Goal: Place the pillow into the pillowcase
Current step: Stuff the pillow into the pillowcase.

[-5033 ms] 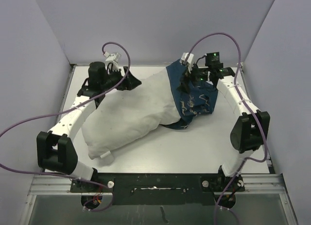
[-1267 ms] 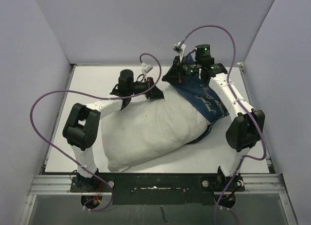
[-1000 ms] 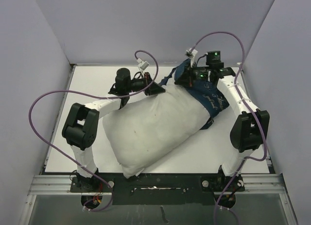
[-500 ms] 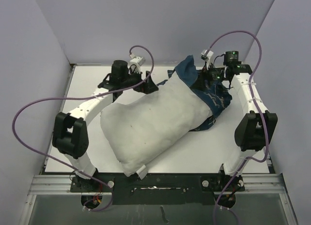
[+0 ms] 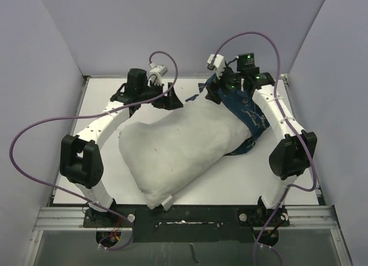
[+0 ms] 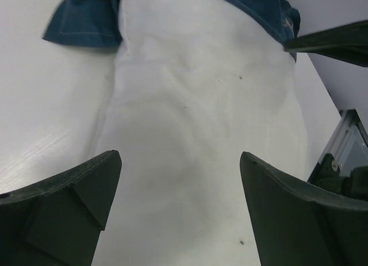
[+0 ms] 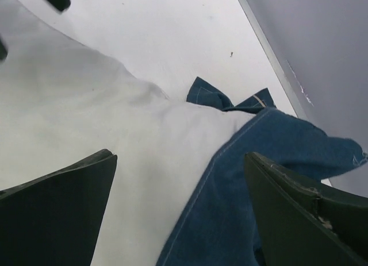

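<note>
Both grippers stand spread wide, gripping nothing. Left gripper (image 5: 165,99) hovers at the far edge of the pillow (image 5: 178,145); right gripper (image 5: 220,92) hangs over the pillowcase (image 5: 248,114) where its hem crosses the pillow. On the table (image 5: 241,174) the white pillow lies diagonally, only its far-right end inside the navy pillowcase, the rest bare toward the near left.

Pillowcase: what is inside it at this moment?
The far-right end of the pillow sits inside the pillowcase; most of the pillow sticks out bare toward the near left. How deep the covered end reaches is hidden by the fabric.
</note>
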### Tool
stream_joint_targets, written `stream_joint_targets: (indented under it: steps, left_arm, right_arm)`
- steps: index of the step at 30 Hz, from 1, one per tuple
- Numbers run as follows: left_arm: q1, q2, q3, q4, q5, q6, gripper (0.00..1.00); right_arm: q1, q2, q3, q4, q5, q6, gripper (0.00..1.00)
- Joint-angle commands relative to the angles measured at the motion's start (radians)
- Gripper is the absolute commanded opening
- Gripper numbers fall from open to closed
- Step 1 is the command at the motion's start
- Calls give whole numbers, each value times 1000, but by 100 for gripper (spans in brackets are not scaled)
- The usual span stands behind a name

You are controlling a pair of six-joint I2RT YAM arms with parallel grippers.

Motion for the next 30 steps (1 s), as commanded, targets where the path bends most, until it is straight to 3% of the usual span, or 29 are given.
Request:
stream_joint_targets:
  steps: [1,6,9,11,15,18,21,26,30]
  left_arm:
    - [-63,36,-17,39,55,-9,84]
    - [-89,105,9,17,55,-1,82]
    - [-94,153,49,-37,78,26,68]
    - [-93,174,72,-64,92,30,57]
    - [-92,158,42,-4,158,47,39]
    - [-92,143,-21,110,182,48,15]
    - [-96,139,1,102,208,25,0]
    - [-105,119,-47,170,219,25,0]
    - [-105,77,-84,269,218,0,0]
  right_arm:
    - [81,75,76,99,296,32,95]
    - [104,206,148,133,498,28,84]
    - [104,276,181,152,568,-18,73]
    - [98,314,198,150,598,-46,60]
    - [108,298,164,182,660,-123,22]
    - [108,255,158,154,631,-147,7]
    - [102,216,169,83,551,-107,2]
    - [98,151,231,-172,106,-186,0]
    - [99,84,235,-214,-208,-130,0]
